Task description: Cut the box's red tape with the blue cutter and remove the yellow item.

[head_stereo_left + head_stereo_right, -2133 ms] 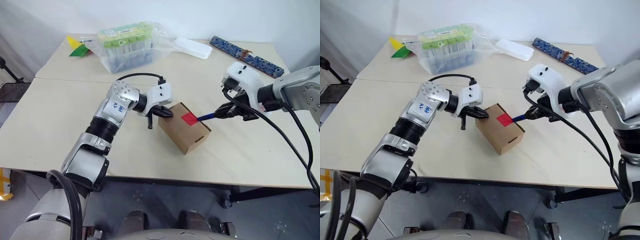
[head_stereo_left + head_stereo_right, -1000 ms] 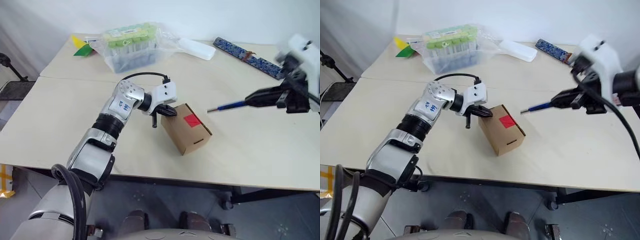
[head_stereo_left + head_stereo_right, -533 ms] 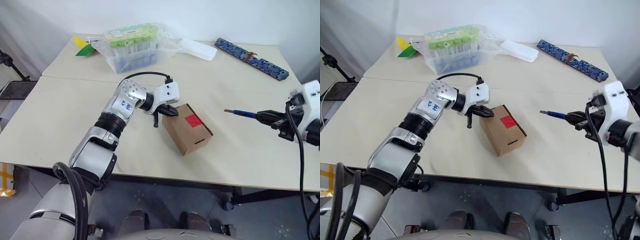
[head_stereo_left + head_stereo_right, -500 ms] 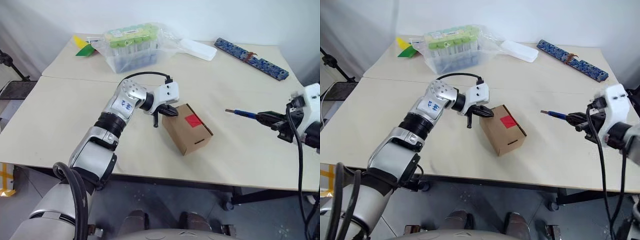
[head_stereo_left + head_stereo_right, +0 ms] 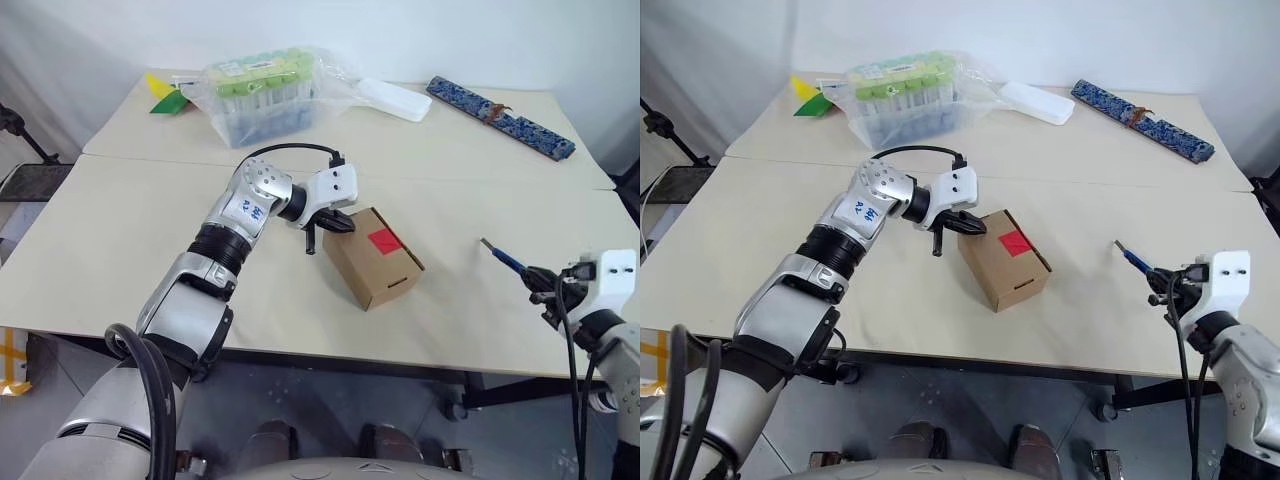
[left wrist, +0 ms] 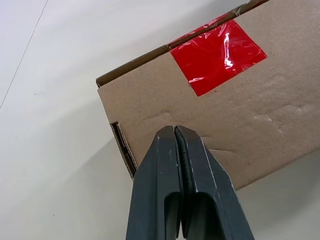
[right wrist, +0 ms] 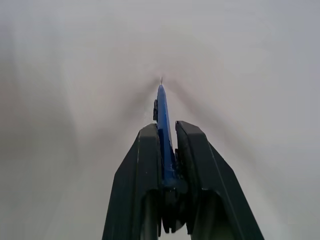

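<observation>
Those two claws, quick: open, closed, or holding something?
Left gripper: closed, empty, fingertips at the box.
Right gripper: closed on the blue cutter, low near the table's right edge.

Silver left arm [image 5: 225, 235], white wrist housing, black cable, black jaws.

Brown box [image 5: 373, 259], red tape [image 5: 383, 239], blue cutter [image 5: 504, 258], black fingers [image 6: 165, 175].
</observation>
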Available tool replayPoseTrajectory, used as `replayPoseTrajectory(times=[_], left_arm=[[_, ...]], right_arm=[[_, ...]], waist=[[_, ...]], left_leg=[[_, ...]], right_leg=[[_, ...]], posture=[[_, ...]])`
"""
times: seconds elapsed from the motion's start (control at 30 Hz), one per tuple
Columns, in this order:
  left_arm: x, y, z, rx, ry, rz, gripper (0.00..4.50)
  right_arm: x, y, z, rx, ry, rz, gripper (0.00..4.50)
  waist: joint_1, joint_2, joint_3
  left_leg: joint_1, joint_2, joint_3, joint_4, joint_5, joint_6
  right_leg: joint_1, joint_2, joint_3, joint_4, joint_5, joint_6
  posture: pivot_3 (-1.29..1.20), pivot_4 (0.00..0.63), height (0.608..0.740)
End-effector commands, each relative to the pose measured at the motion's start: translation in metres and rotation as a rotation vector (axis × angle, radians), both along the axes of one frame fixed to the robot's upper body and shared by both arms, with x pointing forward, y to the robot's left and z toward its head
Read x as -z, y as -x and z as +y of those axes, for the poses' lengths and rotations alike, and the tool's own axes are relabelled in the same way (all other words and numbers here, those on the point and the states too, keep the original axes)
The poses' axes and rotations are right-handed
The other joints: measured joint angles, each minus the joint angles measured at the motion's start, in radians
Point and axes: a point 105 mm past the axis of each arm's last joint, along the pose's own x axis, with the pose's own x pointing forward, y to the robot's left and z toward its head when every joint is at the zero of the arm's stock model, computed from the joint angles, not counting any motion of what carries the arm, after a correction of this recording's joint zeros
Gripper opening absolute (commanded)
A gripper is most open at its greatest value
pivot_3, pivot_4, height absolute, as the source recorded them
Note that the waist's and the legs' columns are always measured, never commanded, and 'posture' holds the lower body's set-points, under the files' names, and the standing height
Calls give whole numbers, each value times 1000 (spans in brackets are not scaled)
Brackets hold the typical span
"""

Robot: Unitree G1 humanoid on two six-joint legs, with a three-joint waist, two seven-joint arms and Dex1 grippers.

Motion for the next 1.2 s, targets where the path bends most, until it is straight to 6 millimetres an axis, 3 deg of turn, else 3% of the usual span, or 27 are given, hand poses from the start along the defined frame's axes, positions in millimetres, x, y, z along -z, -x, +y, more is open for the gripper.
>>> replayPoseTrajectory(times=[0.03,0.1,0.13,0.17,0.5,0.77,0.83,0.93,1.07,1.1,1.2], left_arm=[[31,3,5,-13,-97,69,61],[31,3,5,-14,-96,69,61],[31,3,4,-13,-95,68,19],[31,4,4,-11,-95,66,19],[32,4,3,-6,-87,64,19],[30,3,0,-8,-77,56,0],[29,2,1,-12,-76,55,0],[30,1,3,-17,-77,54,0],[30,1,4,-17,-74,52,0],[30,1,4,-14,-75,49,0],[30,2,4,-6,-72,49,0]], right_arm=[[13,5,-1,0,72,42,155],[17,6,-1,-5,97,55,155],[20,7,-3,5,109,63,505],[21,8,-4,3,129,68,505],[-6,21,7,-101,201,52,505],[13,20,9,-99,151,108,2849],[7,18,13,-105,143,80,3508],[-11,15,15,-108,144,18,4154],[-33,13,21,-158,180,-17,4178],[-40,12,22,-171,192,-28,4485],[-70,4,27,-209,235,-78,4493]], waist=[[0,0,0],[0,0,0],[0,0,0],[1,0,0],[2,0,0],[3,0,0],[3,0,0],[3,0,0],[3,0,0],[3,0,0],[1,0,0]], left_leg=[[0,0,0,0,0,0],[0,0,0,0,0,0],[0,0,0,0,0,0],[1,0,0,0,0,0],[1,0,-2,0,0,1],[1,0,-3,0,-1,1],[1,0,-3,0,-1,1],[1,0,-3,0,0,2],[1,0,-4,0,0,2],[1,0,-4,0,-1,2],[2,0,-4,0,0,2]], right_leg=[[0,0,0,0,0,0],[0,0,0,0,0,0],[0,0,0,0,0,0],[0,0,0,0,0,0],[1,0,1,0,0,0],[1,0,2,-1,0,0],[1,0,2,-1,0,0],[0,0,3,-1,0,0],[0,0,3,-1,0,0],[0,0,3,-1,0,0],[0,0,5,-1,0,0]], posture=[[0,150,740],[0,150,740],[0,150,740],[0,150,740],[0,150,740],[0,150,740],[0,150,740],[0,150,740],[0,150,740],[0,150,740],[0,150,740]])
